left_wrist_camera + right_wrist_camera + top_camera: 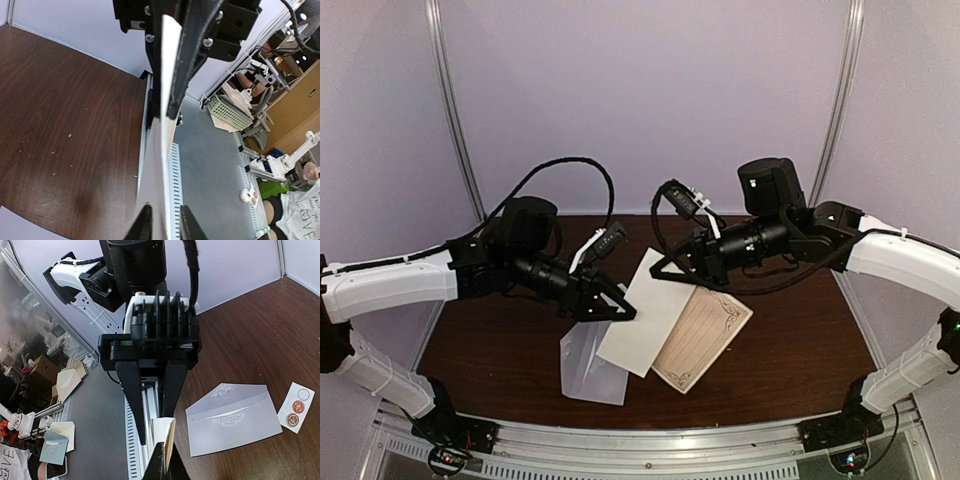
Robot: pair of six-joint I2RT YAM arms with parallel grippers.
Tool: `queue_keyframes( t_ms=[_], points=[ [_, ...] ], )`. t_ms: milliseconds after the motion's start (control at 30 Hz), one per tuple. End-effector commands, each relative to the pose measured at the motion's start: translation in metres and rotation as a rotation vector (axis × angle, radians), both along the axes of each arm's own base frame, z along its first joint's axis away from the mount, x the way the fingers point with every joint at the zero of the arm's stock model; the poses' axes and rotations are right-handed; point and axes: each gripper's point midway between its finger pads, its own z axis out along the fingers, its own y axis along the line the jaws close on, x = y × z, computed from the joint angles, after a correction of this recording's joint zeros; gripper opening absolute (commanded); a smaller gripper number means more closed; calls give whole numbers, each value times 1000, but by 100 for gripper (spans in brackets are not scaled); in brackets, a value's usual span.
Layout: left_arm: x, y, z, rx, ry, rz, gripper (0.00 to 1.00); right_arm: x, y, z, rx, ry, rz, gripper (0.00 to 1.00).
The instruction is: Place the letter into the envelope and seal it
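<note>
The letter, a folded sheet that is white outside and tan with printed corners inside, hangs in the air over the table between both arms. My right gripper is shut on its upper edge; the right wrist view shows the right gripper pinching the folded letter. My left gripper stands at the opposite edge. In the left wrist view the left gripper has its jaws slightly apart with the letter running between them. The pale envelope lies flat on the table below, flap unsealed.
A small white strip with round stickers lies on the brown table just beside the envelope. The metal rail runs along the near edge. Purple walls close off the back and sides.
</note>
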Motion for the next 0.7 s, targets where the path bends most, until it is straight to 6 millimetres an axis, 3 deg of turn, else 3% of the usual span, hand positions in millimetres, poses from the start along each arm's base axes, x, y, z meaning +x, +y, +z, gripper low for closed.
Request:
queue_keyframes(
  t_ms=[0, 333, 400, 467, 600, 667],
  points=[
    [-3, -2, 11, -37, -31, -22, 27, 0, -4, 17, 46, -50, -15, 0],
    [-9, 11, -3, 3, -8, 7, 25, 5, -11, 16, 31, -65, -52, 0],
    [-9, 13, -7, 12, -3, 18, 17, 7, -13, 16, 28, -67, -60, 0],
    [-10, 15, -8, 15, -1, 21, 0, 8, -14, 17, 28, -70, -66, 0],
    [-11, 17, -9, 21, 1, 24, 0, 9, -16, 19, 29, -74, -75, 0],
    [-11, 18, -11, 30, 2, 26, 20, 10, -17, 19, 28, -77, -82, 0]
  ],
)
